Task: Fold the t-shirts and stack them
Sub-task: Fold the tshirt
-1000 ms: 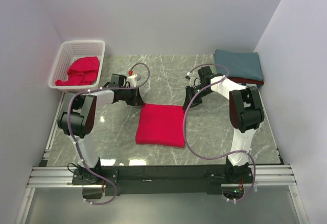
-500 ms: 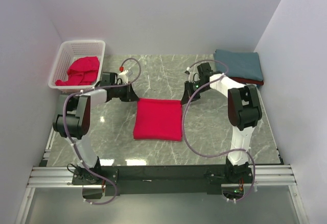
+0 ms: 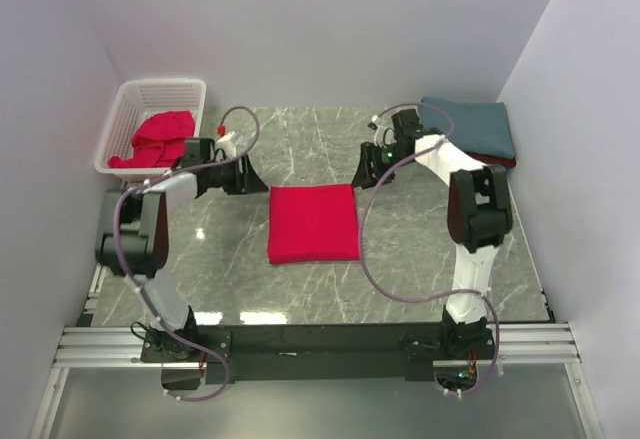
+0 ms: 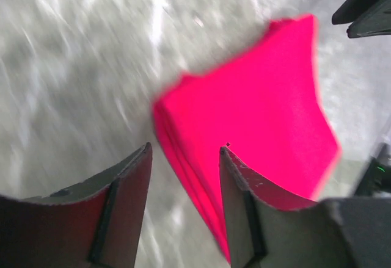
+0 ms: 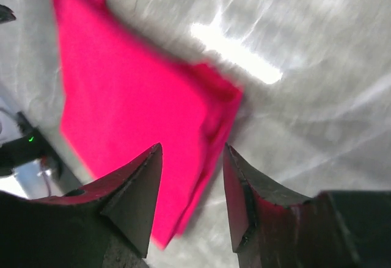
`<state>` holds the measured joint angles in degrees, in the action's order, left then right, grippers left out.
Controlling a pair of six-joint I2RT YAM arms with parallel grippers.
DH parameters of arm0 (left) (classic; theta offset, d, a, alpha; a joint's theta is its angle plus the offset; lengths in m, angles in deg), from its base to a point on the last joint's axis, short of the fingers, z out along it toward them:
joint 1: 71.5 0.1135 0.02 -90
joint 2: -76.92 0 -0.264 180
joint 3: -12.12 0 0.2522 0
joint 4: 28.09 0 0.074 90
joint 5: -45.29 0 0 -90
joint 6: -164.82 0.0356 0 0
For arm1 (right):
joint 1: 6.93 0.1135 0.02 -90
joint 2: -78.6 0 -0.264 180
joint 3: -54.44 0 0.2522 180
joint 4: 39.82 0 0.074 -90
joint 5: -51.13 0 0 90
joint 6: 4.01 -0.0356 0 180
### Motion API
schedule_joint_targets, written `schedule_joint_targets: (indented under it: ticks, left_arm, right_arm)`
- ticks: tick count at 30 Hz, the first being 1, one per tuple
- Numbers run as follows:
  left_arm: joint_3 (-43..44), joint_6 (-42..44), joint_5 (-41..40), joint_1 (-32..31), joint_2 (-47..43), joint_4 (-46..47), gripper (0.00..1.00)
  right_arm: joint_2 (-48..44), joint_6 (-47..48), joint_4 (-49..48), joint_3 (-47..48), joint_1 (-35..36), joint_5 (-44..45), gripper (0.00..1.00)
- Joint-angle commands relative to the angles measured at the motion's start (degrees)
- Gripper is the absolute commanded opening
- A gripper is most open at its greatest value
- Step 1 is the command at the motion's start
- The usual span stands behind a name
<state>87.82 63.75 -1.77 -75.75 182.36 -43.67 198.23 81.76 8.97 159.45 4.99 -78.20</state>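
A bright red t-shirt, folded into a neat rectangle, lies flat in the middle of the marble table. My left gripper hovers just off its far left corner, jaws apart and empty. In the left wrist view the red t-shirt lies beyond the left gripper, its layered edge showing between the fingers. My right gripper sits off the far right corner, also open. In the right wrist view the red t-shirt lies under the right gripper.
A white lattice basket at the back left holds a crumpled red t-shirt. At the back right a folded teal-blue t-shirt rests on a darker red one. Walls close in the left, back and right sides.
Both grippers, shut on the shirt's far corners before, have opened and let go. The folded shirt has shifted a little toward the back and now lies squarer.
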Motion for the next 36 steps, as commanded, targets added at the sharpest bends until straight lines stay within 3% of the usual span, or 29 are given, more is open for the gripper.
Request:
schedule_joint_targets:
  ticks: [1,6,16,21,23,25,26,27,29,30,33,36]
  left_arm:
    - [-6.10,-1.76,6.01,0.04,-11.20,-2.66,0.54]
    - [-14.02,-0.80,7.51,-2.68,-14.04,-5.29,0.51]
    - [-14.82,-0.53,9.18,-4.19,-3.16,-7.14,0.45]
    - [-11.67,-1.32,8.66,-3.31,0.54,-6.26,0.14]
    - [-9.39,-1.32,8.22,-2.00,1.69,-6.61,0.08]
    - [-8.06,-0.45,6.47,-0.94,1.34,-6.70,0.08]
    - [-7.27,-0.01,6.11,0.28,1.08,-7.48,0.12]
    - [-6.65,0.69,7.15,0.73,0.90,-8.54,0.18]
    - [-6.21,3.68,9.17,1.61,-1.20,-12.83,0.37]
    - [-6.56,4.99,11.53,1.79,-2.60,-14.16,0.41]
    - [-10.24,9.13,14.71,1.97,-11.12,-16.54,0.47]
    - [-15.07,4.15,17.79,0.39,-18.69,-12.96,0.49]
  right_arm:
    - [-10.72,-2.18,0.66,-7.20,-0.59,-4.34,0.52]
    - [-12.50,0.00,1.62,-16.79,0.38,-7.69,0.48]
    - [-4.25,3.79,4.61,-21.81,1.08,-12.17,0.43]
    - [0.33,3.79,3.92,-17.60,0.65,-11.38,0.00]
    - [0.07,2.48,2.95,-16.54,0.38,-9.81,0.00]
    - [-0.97,2.30,2.94,-14.87,0.21,-8.92,0.00]
    - [-1.16,2.82,3.73,-14.17,0.21,-8.66,0.00]
    - [-1.42,3.35,6.26,-12.94,0.12,-8.40,0.17]
    - [-3.34,6.42,9.17,-12.32,0.12,-7.61,0.33]
    - [-6.84,7.04,9.97,-13.45,-0.14,-6.64,0.41]
    - [-14.66,9.67,7.97,-17.57,-0.50,-7.69,0.44]
    - [-24.95,4.69,0.26,-22.31,0.38,-11.80,0.45]
